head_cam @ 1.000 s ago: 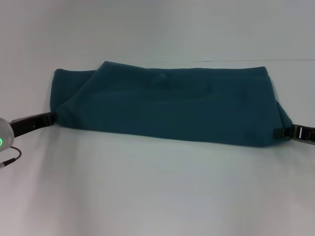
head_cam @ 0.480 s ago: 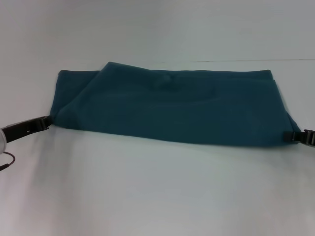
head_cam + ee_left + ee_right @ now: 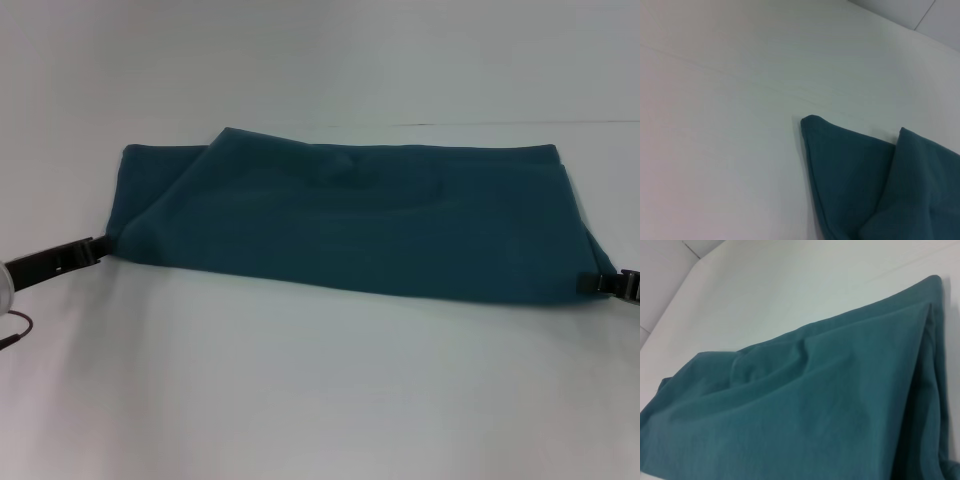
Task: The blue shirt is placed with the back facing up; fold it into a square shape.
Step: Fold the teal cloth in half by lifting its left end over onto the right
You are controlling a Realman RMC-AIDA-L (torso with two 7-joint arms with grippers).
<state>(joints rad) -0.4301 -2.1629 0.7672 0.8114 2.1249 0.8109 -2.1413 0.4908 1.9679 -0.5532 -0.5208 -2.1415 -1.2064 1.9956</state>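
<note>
Left claw (image 3: 98,243) opening and right claw (image 3: 592,284) pinching at blue shirt (image 3: 350,220) corners; we've stretched it wider, fold taut.

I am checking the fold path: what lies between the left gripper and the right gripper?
Only the blue shirt spans from the left gripper to the right gripper, as the head view shows.
</note>
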